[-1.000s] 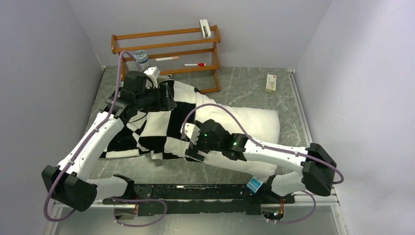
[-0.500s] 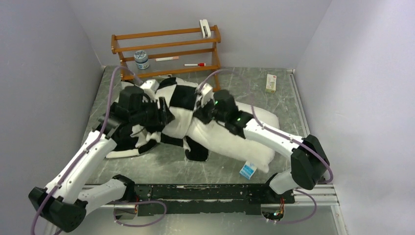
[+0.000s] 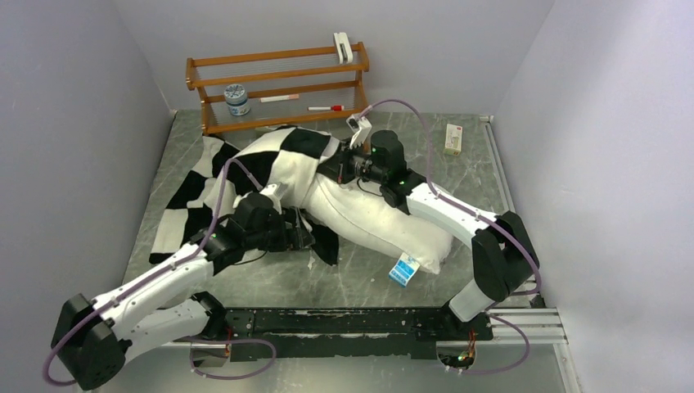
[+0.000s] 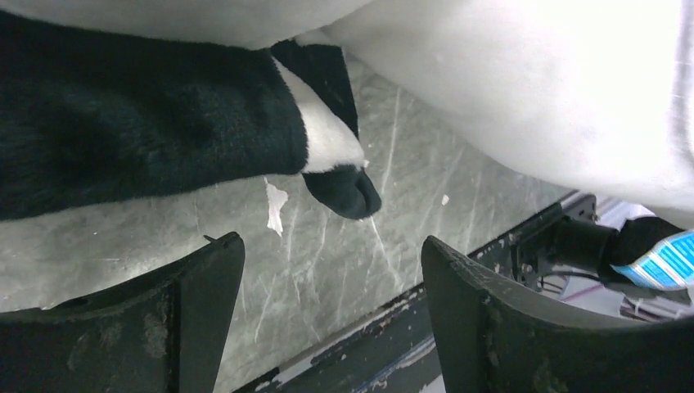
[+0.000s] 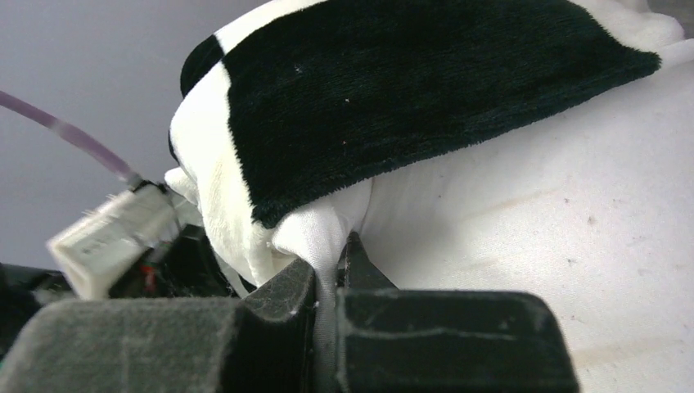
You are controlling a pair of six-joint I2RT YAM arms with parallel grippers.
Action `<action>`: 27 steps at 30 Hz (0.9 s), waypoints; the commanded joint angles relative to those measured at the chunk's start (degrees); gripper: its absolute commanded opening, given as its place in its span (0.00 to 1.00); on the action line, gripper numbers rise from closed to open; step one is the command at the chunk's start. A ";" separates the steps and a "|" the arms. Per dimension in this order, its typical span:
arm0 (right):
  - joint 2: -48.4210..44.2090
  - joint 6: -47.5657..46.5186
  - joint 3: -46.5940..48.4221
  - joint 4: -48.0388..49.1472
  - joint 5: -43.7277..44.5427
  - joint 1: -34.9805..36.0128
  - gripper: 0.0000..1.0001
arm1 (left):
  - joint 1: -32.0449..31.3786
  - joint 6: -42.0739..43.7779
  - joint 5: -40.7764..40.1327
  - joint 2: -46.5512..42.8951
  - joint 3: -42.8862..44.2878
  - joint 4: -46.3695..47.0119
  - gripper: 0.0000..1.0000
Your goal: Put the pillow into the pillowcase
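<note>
1. Worktop (image 3: 425, 164): grey surface shows at 2–3 o'clock of the pillow (image 3: 385, 225), out to a small box (image 3: 452, 139). The wooden rack (image 3: 278, 82) runs along the far edge at 11–12 o'clock.
2. The pillow lies diagonal, 11 to 5 o'clock. Its far end is under the pillowcase (image 3: 286, 160), and its tagged corner (image 3: 403, 271) is near the front rail.
3. Right hand (image 3: 342, 166): clamped on a thin white fold at the pillowcase rim, pillow at its 3 o'clock.
4. Left hand (image 3: 301, 239): wide, nothing between its fingers, low over the worktop. A black pillowcase corner sits just beyond at 12 o'clock.

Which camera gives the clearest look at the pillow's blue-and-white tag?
The top external view: the tag lies in full view at the pillow's near corner. The left wrist view catches only a striped sliver of it at the right edge. The right wrist view does not show it.
</note>
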 commanded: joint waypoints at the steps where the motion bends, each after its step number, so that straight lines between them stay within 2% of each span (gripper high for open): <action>1: -1.62 5.52 2.18 11.33 -0.10 -0.43 0.00 | -4.25 -4.98 -8.34 3.57 -0.84 12.51 0.83; 6: -2.55 7.53 0.76 13.29 0.38 -0.72 0.00 | -8.23 -6.35 -16.18 10.97 -0.90 16.50 0.82; 8: -2.82 9.08 -0.34 15.07 0.29 -0.90 0.00 | -10.14 -6.52 -18.25 13.73 -1.03 19.82 0.78; 10: -3.02 10.84 -1.61 17.30 0.54 -0.89 0.00 | -11.90 -6.17 -19.12 16.75 -0.38 21.47 0.59; 12: -3.38 12.22 -2.85 19.54 1.73 -0.99 0.00 | -14.58 -5.03 -18.66 18.76 1.39 22.26 0.20; 13: -3.54 12.76 -3.54 20.86 2.46 -0.99 0.00 | -16.36 -4.40 -18.66 18.86 2.46 22.05 0.09; 14: -3.46 13.33 -4.13 22.28 3.22 -1.10 0.00 | -18.70 -3.63 -19.01 17.75 3.46 20.74 0.05; 16: -2.98 14.90 -5.05 25.33 4.29 -1.27 0.00 | -23.91 -1.93 -19.71 14.75 4.20 22.54 0.05; 20: -1.52 16.47 -6.27 29.93 5.81 -1.30 0.00 | -32.84 -0.80 -18.14 10.38 0.25 35.92 0.05; 23: -1.36 16.90 -8.48 32.34 6.82 -1.37 0.00 | -36.87 0.37 -17.47 13.31 0.10 39.86 0.05; 27: -2.19 13.37 -10.19 30.44 5.68 -1.04 0.00 | -38.36 -0.46 -15.94 18.50 0.54 41.02 0.05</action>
